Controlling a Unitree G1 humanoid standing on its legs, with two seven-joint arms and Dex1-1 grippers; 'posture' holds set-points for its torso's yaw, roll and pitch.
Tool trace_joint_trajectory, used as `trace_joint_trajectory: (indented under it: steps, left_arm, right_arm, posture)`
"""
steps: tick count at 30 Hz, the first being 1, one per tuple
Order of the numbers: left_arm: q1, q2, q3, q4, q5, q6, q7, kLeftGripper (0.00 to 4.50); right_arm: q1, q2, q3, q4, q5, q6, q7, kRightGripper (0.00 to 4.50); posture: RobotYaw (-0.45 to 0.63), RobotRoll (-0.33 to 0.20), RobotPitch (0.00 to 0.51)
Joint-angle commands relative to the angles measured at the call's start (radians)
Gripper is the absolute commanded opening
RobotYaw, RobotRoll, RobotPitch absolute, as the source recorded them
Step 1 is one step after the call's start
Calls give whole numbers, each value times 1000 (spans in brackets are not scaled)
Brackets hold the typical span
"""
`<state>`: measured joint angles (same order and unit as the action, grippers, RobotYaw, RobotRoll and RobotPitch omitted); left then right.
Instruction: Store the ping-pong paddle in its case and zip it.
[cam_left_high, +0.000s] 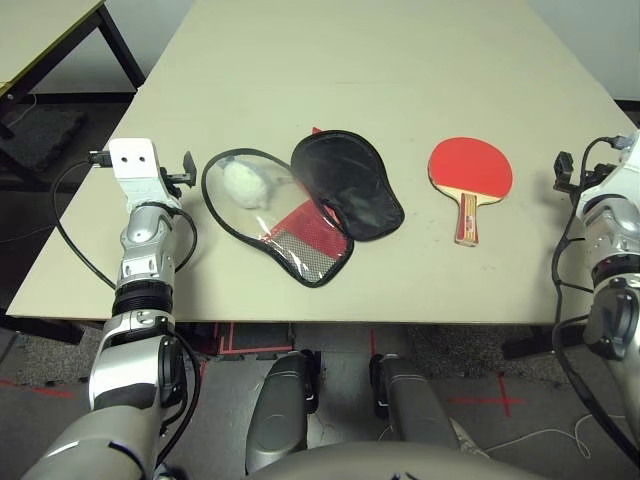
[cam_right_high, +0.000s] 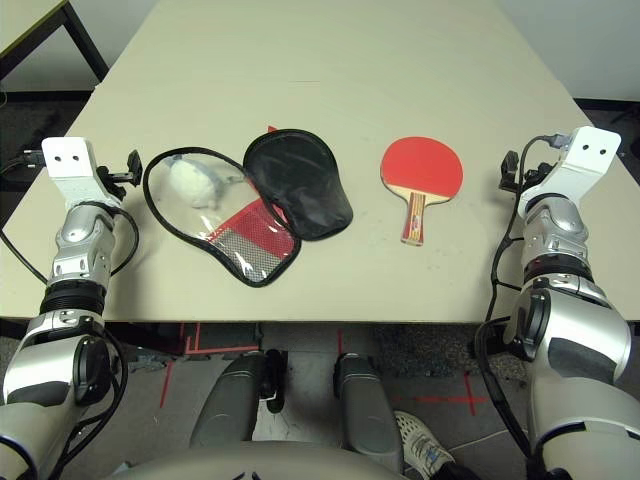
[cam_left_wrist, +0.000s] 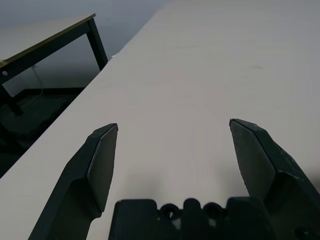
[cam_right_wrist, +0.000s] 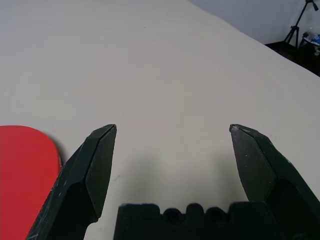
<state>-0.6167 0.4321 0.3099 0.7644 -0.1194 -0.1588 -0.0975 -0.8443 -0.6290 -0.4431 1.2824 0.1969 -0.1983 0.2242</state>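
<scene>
Paddle (cam_left_high: 470, 173) lies flat at about two o'clock on the table (cam_left_high: 330, 60), red face up, handle toward me; I judge it light and rigid, its rubber grippy, so its wooden handle (cam_left_high: 467, 217) is where I would pinch. Case (cam_left_high: 305, 205), at ten o'clock, lies spread open and looks limp, likely to slide. My left gripper (cam_left_wrist: 172, 131) and right gripper (cam_right_wrist: 172, 131) both stand wide apart, holding nothing.

Red paddle (cam_left_high: 470, 166), wood handle; case (cam_left_high: 300, 205) blk lining, red mesh.
</scene>
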Motion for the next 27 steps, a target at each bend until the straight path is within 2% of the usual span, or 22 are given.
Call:
trace_joint_trajectory:
  steps: [1,11,18,23,27]
  left_arm:
    - [11,2,6,6,-4,-5,11,4500]
    - [-14,-8,-7,-7,-6,7,1,4500]
    - [-137,88,12,-10,-43,40,-96,4500]
    - [-289,166,-27,29,-68,126,-281,4500]
    - [-367,165,-98,42,-72,205,-481,4500]
  right_arm:
    - [20,-5,-8,10,8,-7,5,4485]
    - [20,-2,-7,2,9,-2,6,4485]
    - [-49,-19,34,-33,-13,117,14,4485]
    - [-127,-1,93,-169,-4,415,48,4485]
    - [-88,38,141,-494,23,804,12,4485]
  posture:
    - [80,0,172]
    - [76,0,167]
    - [97,0,155]
    - [85,0,143]
    - [65,0,139]
